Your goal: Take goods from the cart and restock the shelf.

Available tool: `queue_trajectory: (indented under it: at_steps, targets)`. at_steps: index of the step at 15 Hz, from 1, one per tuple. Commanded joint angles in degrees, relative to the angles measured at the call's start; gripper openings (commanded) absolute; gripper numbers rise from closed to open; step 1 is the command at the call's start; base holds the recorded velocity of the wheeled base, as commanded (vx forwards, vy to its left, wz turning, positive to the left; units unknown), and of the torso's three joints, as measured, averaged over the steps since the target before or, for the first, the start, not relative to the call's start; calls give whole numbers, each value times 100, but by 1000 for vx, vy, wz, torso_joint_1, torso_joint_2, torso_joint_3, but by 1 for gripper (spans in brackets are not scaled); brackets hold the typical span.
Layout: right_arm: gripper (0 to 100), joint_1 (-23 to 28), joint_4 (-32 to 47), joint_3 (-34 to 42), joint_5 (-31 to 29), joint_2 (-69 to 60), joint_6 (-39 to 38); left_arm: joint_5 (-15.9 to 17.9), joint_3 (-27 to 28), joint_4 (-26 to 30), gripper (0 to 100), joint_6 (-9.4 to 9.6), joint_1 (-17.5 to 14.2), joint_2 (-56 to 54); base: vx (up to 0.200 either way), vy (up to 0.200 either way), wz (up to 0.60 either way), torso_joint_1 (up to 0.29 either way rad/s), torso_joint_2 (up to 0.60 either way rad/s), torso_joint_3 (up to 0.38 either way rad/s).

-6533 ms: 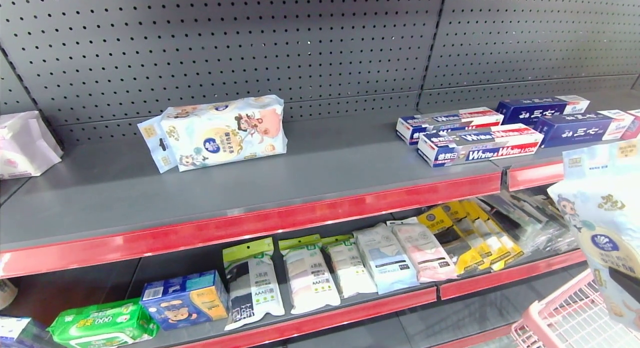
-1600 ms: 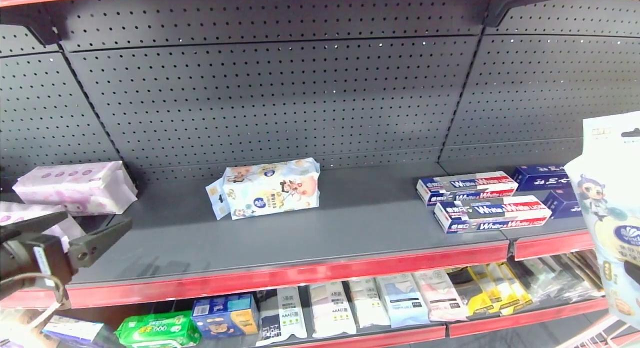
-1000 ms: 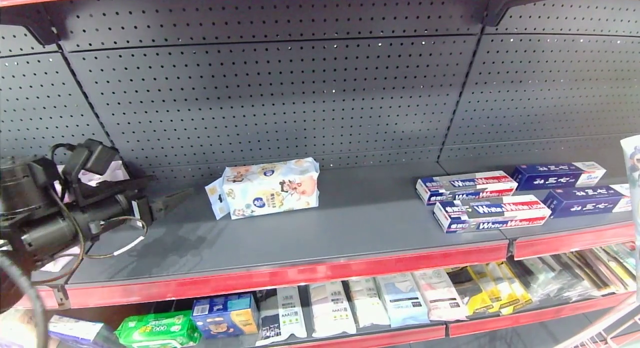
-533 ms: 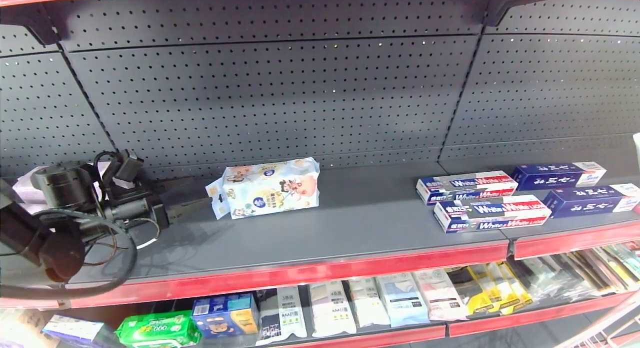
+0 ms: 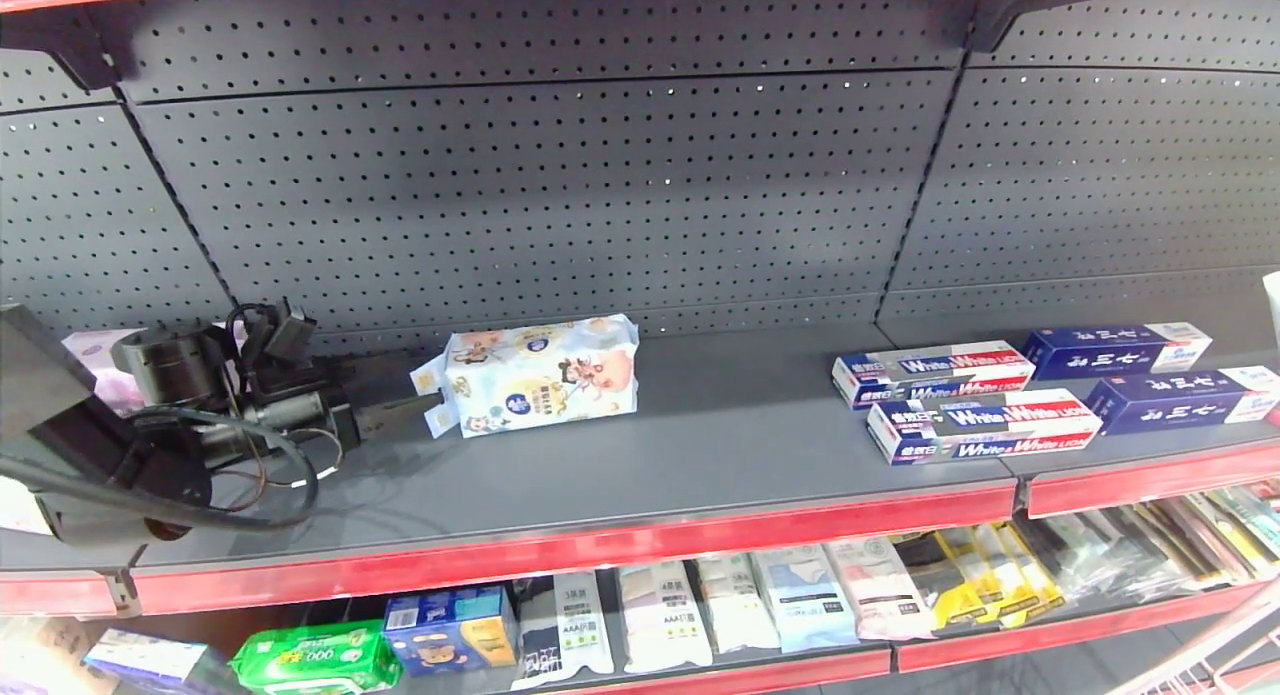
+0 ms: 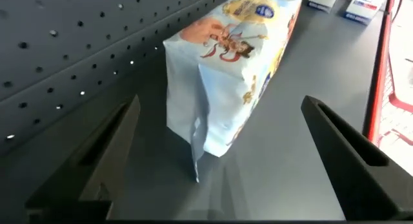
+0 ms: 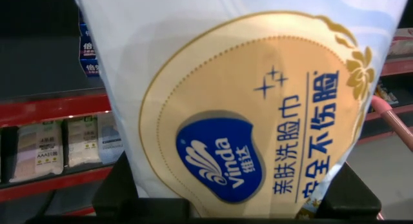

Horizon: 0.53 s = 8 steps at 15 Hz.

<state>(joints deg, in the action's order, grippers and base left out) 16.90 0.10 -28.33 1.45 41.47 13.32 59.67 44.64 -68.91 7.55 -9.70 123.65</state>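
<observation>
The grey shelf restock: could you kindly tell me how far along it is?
Done: one cartoon-printed white tissue pack lies on the grey metal shelf. In hand: the open left gripper brackets that pack's end, and the right gripper grips a second white tissue pack. Left: shelving that second pack.

On the shelf (image 5: pixel 700 475), the tissue pack (image 5: pixel 545 375) lies near the back panel (image 5: pixel 560 195), left of 4 toothpaste boxes (image 5: pixel 985 427).

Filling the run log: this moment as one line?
left gripper: jaws open around end of shelved tissue pack | right gripper: shut on second tissue pack | shelf: restock pending
</observation>
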Motion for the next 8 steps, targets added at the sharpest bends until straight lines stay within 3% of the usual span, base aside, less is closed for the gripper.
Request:
queue_trajectory:
  at_steps: [1, 8]
  targets:
    - [0, -2, -1, 12, 4, 10, 4, 53, 159, -17, 100, 1, 74, 239, 0, 0, 0, 0, 0, 0]
    - [0, -2, 122, -6, -4, -34, 118, 141, 774, -78, 100, -25, 241, 678, 0, 0, 0, 0, 0, 0]
